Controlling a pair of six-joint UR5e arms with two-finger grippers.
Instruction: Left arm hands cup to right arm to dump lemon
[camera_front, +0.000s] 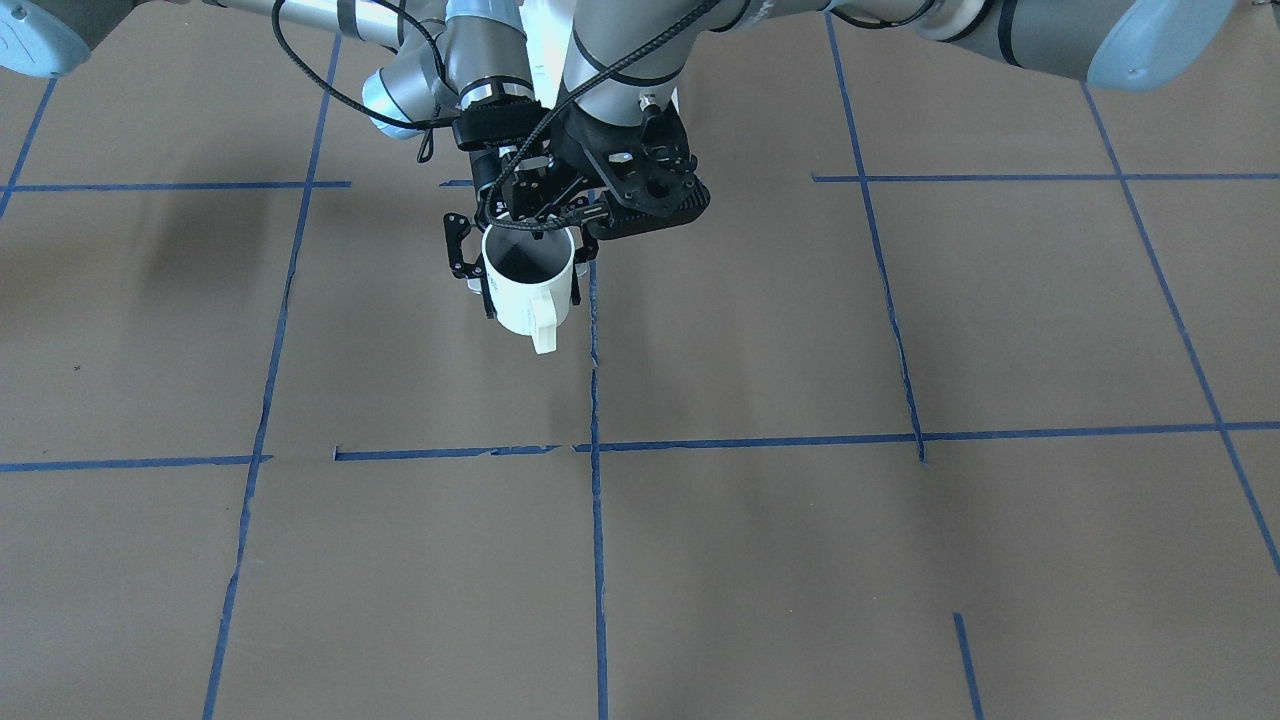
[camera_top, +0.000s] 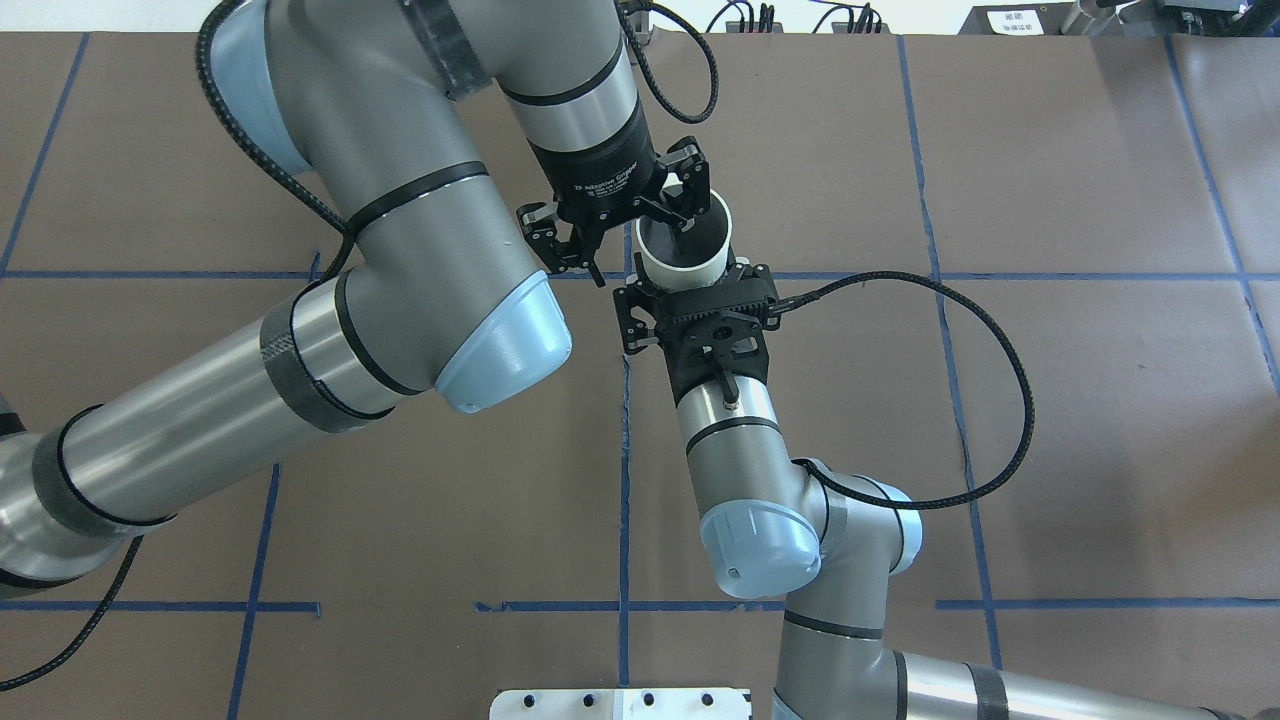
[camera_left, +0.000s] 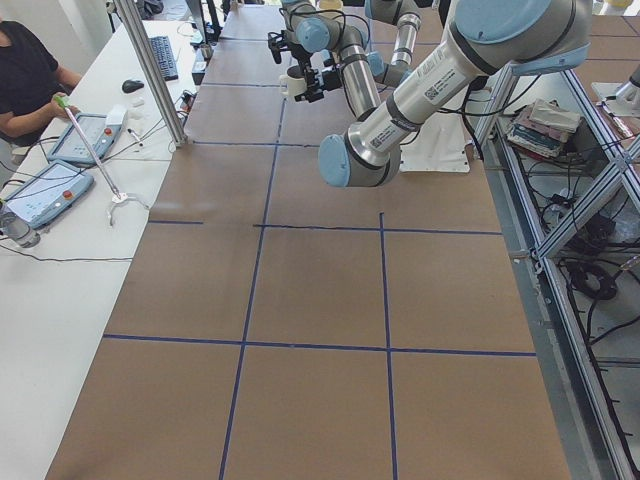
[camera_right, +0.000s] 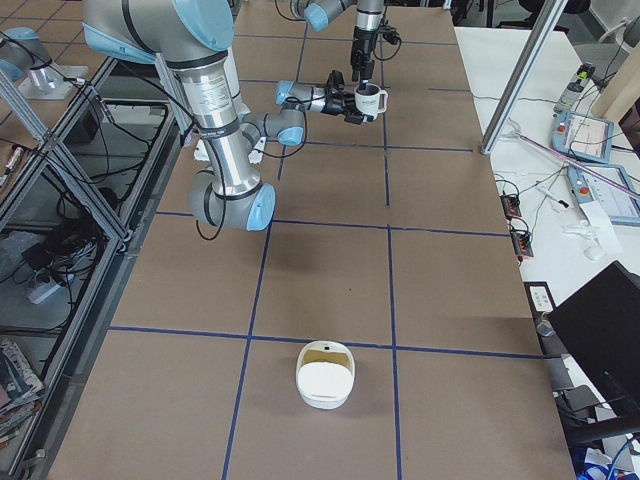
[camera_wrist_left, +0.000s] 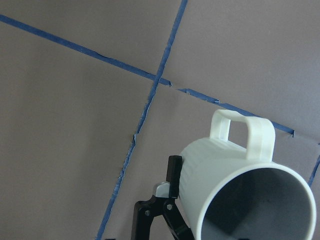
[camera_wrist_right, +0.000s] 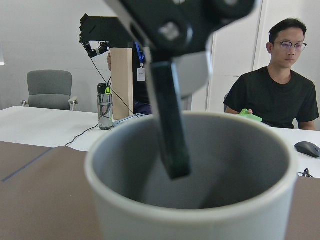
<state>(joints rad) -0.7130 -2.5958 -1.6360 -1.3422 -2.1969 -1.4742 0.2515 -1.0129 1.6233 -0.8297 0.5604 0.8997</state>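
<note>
The white cup (camera_front: 522, 290) hangs above the table with its handle toward the operators and its grey inside showing (camera_wrist_left: 260, 210). My right gripper (camera_front: 532, 298) reaches in level from the robot's side and is shut on the cup. Both pads press its outer wall. My left gripper (camera_top: 645, 248) points straight down over the rim with its jaws spread open. One finger (camera_wrist_right: 172, 130) hangs in the middle of the cup, off the wall, and the other stays outside. No lemon is in sight: the cup looks empty.
Brown table (camera_front: 760, 560) marked with blue tape lines. A white lidded container (camera_right: 325, 375) sits far off toward the robot's right end. Operators (camera_left: 25, 70) with tablets sit along the far side, next to a metal post (camera_left: 150, 70).
</note>
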